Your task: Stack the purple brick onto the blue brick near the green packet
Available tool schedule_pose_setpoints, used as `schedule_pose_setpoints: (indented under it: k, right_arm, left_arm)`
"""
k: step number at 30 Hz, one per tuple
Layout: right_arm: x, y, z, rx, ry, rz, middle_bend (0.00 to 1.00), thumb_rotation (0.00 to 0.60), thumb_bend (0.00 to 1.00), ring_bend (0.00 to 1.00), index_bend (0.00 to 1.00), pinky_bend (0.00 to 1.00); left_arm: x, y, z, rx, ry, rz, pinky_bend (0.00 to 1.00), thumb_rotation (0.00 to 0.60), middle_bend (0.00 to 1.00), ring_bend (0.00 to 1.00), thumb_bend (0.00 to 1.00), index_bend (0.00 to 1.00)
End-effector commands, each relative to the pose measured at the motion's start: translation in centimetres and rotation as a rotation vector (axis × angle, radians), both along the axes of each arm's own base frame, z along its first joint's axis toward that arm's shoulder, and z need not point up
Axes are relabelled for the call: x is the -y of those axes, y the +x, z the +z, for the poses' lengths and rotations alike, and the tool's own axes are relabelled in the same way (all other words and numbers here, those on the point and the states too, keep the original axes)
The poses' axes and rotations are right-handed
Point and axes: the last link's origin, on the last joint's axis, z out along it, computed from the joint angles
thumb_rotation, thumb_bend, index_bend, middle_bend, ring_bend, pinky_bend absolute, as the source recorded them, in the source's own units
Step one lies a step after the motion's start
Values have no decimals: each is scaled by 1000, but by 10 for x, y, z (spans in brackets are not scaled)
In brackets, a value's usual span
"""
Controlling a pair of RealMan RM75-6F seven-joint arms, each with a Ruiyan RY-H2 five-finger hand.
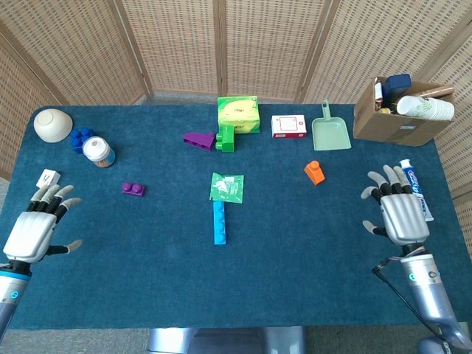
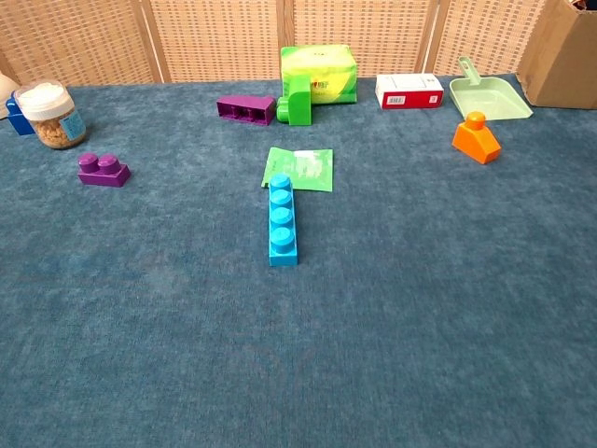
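Note:
A small purple brick point(image 1: 133, 189) point(image 2: 103, 170) lies on the blue cloth left of centre. A long light-blue brick point(image 1: 220, 222) point(image 2: 282, 219) lies at the middle, its far end touching a flat green packet point(image 1: 227, 186) point(image 2: 300, 167). My left hand point(image 1: 35, 228) hovers open at the near left edge, well short of the purple brick. My right hand point(image 1: 398, 210) hovers open at the near right, far from both bricks. Neither hand shows in the chest view.
At the back lie a larger purple brick point(image 1: 198, 139), a green brick point(image 1: 225, 138) and a green box point(image 1: 238, 114). An orange brick point(image 1: 315, 172), a scoop point(image 1: 330, 130), a toothpaste tube point(image 1: 414, 186) and a cardboard box point(image 1: 402, 110) occupy the right. A jar point(image 1: 97, 151) and bowl point(image 1: 53, 124) stand left.

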Motion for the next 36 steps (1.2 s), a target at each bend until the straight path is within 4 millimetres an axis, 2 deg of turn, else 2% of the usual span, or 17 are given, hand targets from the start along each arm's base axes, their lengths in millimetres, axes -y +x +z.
schedule_pose_setpoints:
  k: [1,8,13,17,25,36]
  right_arm:
    - [-6,-3,1,8,1,-6,205,600,97,4,431,21]
    - [-15,-8,-1,28,1,-17,205,600,98,4,436,21]
    - [-19,-8,0,31,-13,-18,205,600,98,4,437,20]
    - [-22,-10,3,28,-25,-25,205,600,98,4,437,21]
    - [-31,-14,10,22,-52,-48,205,600,98,4,437,20]
    - [-39,-19,18,15,-89,-77,205,600,97,2,437,20]
  left_arm:
    - [-3,-1,1,-7,-3,1,0,533,128,3,130,229]
    - [-26,-13,3,-7,-66,34,0,529,111,0,135,224]
    - [-57,-17,2,-34,-126,52,0,523,100,0,138,224]
    - [-80,-14,-3,-42,-167,52,0,514,92,0,141,238]
    - [-123,-3,-17,-69,-241,54,0,455,84,0,169,259]
    - [-161,15,-45,-107,-311,37,0,432,77,0,203,256]
